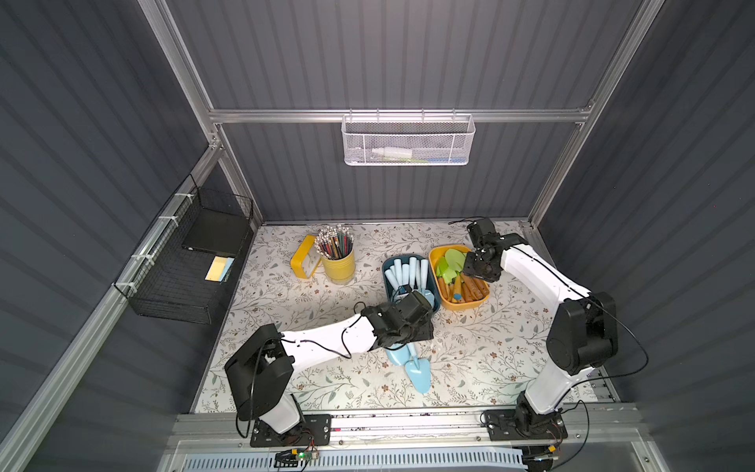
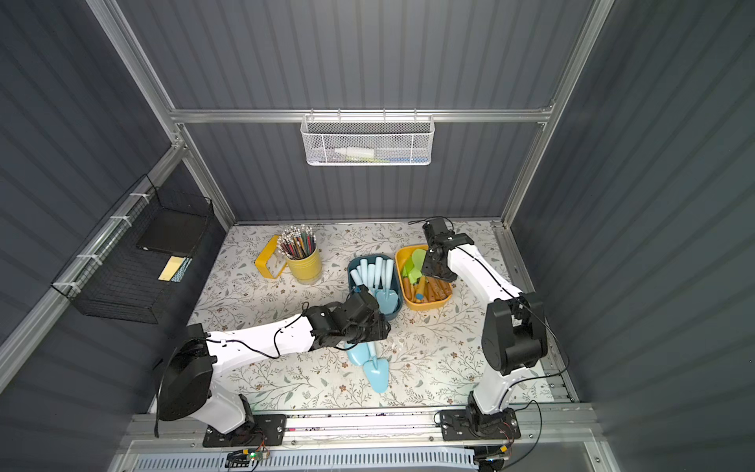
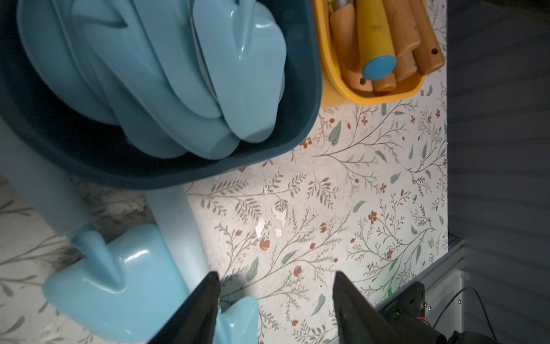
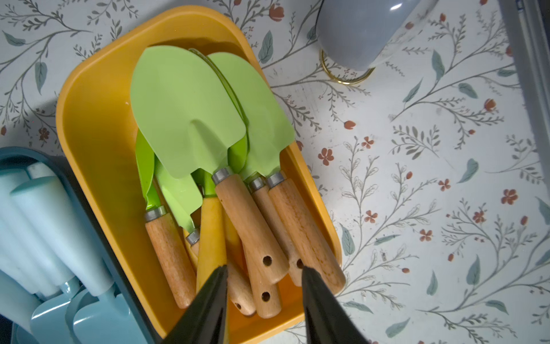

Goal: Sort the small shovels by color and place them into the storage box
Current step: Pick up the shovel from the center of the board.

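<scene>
Black jaws of the left gripper (image 3: 276,272) are hanging spread and empty at the near edge of the wrist view, with bare table (image 3: 327,193) showing between them. One jaw is overlapping the handle of a loose blue shovel (image 3: 175,226) rather than straddling it. A second loose blue shovel (image 3: 98,277) is lying with its blade touching that handle. Both are resting on the table just beside the blue box (image 3: 154,175), which is holding a stack of blue shovels (image 3: 244,74). The right gripper (image 4: 263,268) is hovering over the yellow box (image 4: 89,119), jaws parted and pinching nothing, above the wooden handles of the green shovels (image 4: 187,113).

Judging by this, the left arm is lining up a pick. It should be sliding sideways until the handle sits midway between the jaws. Then it should be dropping low, closing across the handle rather than the blade, and lifting straight up so the neighbouring shovel is not dragged along.
</scene>
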`<state>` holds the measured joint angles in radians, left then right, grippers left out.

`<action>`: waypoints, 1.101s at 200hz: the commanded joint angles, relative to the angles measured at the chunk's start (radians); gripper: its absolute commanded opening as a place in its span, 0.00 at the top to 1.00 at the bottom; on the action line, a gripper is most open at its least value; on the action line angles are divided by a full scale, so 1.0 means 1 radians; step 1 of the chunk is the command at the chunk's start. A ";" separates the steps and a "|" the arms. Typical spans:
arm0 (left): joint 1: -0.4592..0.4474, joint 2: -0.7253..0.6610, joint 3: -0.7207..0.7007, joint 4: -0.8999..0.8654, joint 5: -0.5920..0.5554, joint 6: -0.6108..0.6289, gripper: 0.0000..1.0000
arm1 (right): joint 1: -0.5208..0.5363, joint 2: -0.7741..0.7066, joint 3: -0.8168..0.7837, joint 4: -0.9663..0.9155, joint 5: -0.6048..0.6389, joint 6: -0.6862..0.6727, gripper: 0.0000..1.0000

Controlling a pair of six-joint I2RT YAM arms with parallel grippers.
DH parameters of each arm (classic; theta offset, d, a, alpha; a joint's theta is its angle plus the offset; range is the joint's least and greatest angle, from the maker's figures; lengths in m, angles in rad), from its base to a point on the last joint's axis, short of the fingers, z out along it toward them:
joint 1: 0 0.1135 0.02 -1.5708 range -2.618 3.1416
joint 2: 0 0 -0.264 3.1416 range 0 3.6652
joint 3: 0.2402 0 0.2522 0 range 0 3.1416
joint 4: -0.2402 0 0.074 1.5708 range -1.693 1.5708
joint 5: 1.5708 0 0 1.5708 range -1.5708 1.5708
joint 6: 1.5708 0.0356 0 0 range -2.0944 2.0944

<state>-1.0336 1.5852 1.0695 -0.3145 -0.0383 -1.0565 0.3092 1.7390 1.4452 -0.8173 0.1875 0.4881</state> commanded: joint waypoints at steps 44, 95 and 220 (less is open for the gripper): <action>0.038 -0.082 -0.085 -0.152 -0.078 -0.284 0.34 | -0.002 -0.027 -0.039 0.030 -0.108 -0.004 0.56; 0.218 -0.175 -0.215 -0.082 -0.060 -0.245 0.38 | -0.002 -0.024 -0.034 0.030 -0.119 -0.009 0.56; 0.271 0.200 -0.074 -0.048 -0.087 0.051 0.57 | -0.020 -0.047 -0.073 0.036 -0.104 -0.006 0.57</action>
<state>-0.7704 1.7332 0.9874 -0.3386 -0.1207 -1.0847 0.3012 1.7092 1.3933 -0.7757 0.0753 0.4858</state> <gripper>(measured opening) 0.495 0.434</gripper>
